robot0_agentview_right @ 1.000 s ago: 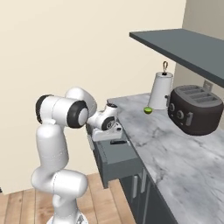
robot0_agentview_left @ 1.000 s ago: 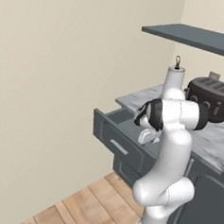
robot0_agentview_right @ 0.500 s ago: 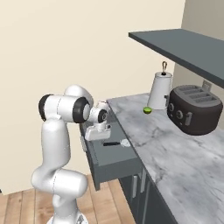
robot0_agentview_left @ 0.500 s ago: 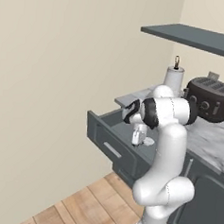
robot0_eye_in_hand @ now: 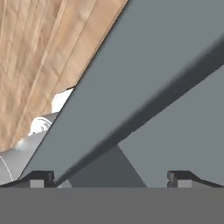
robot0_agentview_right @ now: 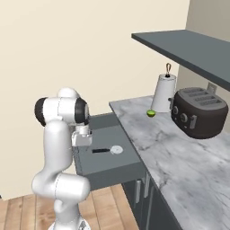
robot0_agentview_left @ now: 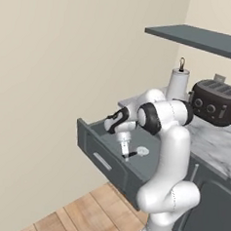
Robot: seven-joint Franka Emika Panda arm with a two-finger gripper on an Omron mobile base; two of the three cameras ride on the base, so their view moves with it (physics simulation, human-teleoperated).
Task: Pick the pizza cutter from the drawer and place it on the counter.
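Observation:
The drawer stands pulled out from under the counter. On its floor lies the pizza cutter, its disc toward the counter and its black handle toward the drawer front. My gripper points down at the drawer's front wall, a short way from the handle's end. Its fingertips stand wide apart with nothing between them. In the hand view the drawer's front wall runs diagonally, with the wooden floor beyond it.
On the counter stand a dark toaster, a white paper towel roll on a holder and a small green ball. A dark wall shelf hangs above. Dark cabinet doors lie below the counter.
The drawer has slid farther out from the cabinet, with my hand moving outward at its front. The pizza cutter inside is now more fully in view. The jaws have stayed open.

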